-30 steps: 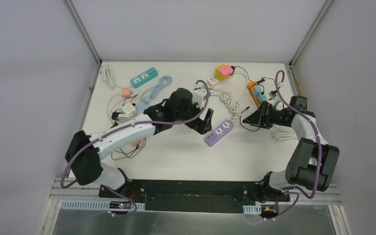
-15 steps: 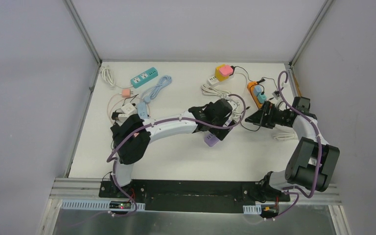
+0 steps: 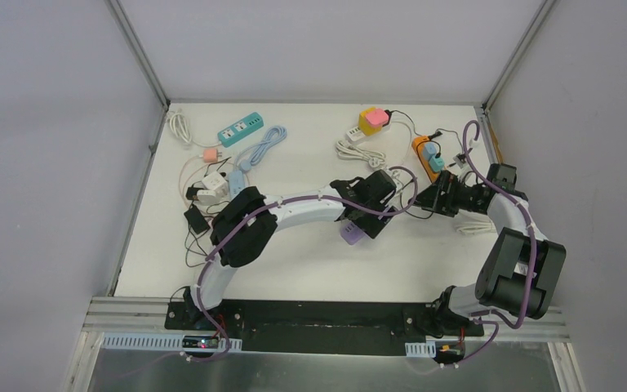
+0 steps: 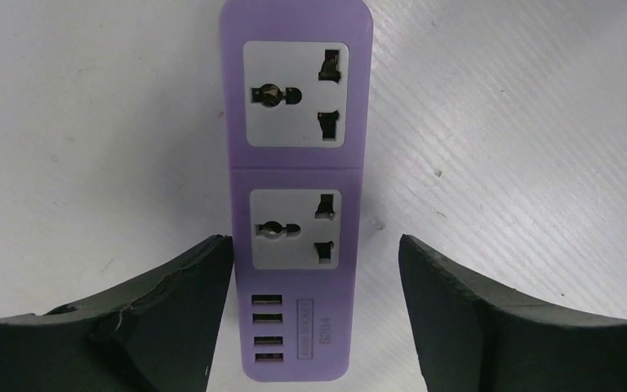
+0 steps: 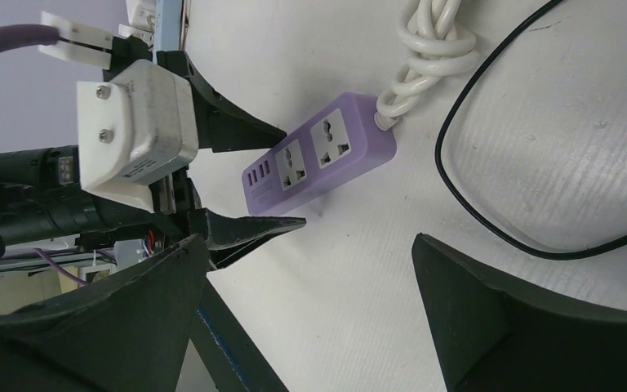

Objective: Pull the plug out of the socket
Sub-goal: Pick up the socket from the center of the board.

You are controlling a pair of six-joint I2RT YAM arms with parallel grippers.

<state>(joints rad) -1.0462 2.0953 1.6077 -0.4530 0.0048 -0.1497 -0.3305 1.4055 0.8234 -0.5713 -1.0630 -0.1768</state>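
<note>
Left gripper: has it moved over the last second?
Yes: the left gripper moved down, and a little right, to straddle the purple power strip.

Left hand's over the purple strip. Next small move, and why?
Probably close the left hand onto the purple power strip: its fingers straddle the USB end with a clear gap on one side, so it isn't gripped yet. Both sockets look empty.
</note>
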